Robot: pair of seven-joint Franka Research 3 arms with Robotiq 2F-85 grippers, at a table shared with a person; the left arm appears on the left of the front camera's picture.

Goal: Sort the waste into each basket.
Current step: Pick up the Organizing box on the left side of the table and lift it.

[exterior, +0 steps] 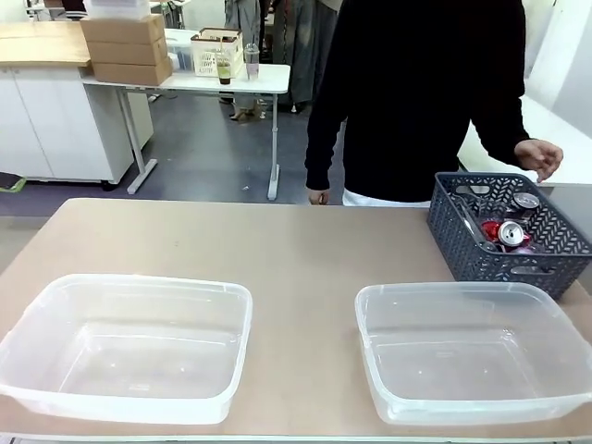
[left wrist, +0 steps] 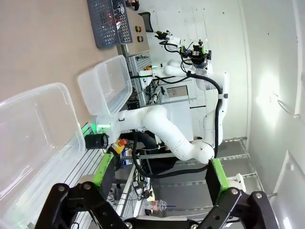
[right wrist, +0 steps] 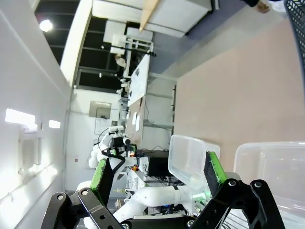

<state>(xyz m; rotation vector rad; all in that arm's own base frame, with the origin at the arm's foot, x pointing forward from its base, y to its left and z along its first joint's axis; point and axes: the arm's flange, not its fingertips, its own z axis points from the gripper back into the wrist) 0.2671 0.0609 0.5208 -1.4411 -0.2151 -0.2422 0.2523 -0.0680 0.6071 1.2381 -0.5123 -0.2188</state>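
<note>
The red and silver cans [exterior: 511, 231] lie heaped inside a dark grey lattice crate [exterior: 481, 259] at the far right of the counter [exterior: 296, 250]; one red can shows its silver top towards the camera, and another silver top sits just behind it. What else is in the heap is too small to tell. Just in front of the crate, on the robot's side, stands the right tub [exterior: 444, 289], clear and rectangular, its far rim close to the crate's near wall. The left tub [exterior: 139, 281], of the same kind, stands well apart from it on the left half of the counter, with bare tan surface between the two. At the far side a person [exterior: 416, 92] in a black top stands behind the counter, one hand [exterior: 539, 157] hanging above and beyond the crate, the other hand [exterior: 319, 196] down at the counter's far edge. The left tool [left wrist: 159, 183] is released, its green pads spread wide with nothing between them, held off beyond the counter's edge. The right tool [right wrist: 157, 176] is likewise released and grasps nothing.
</note>
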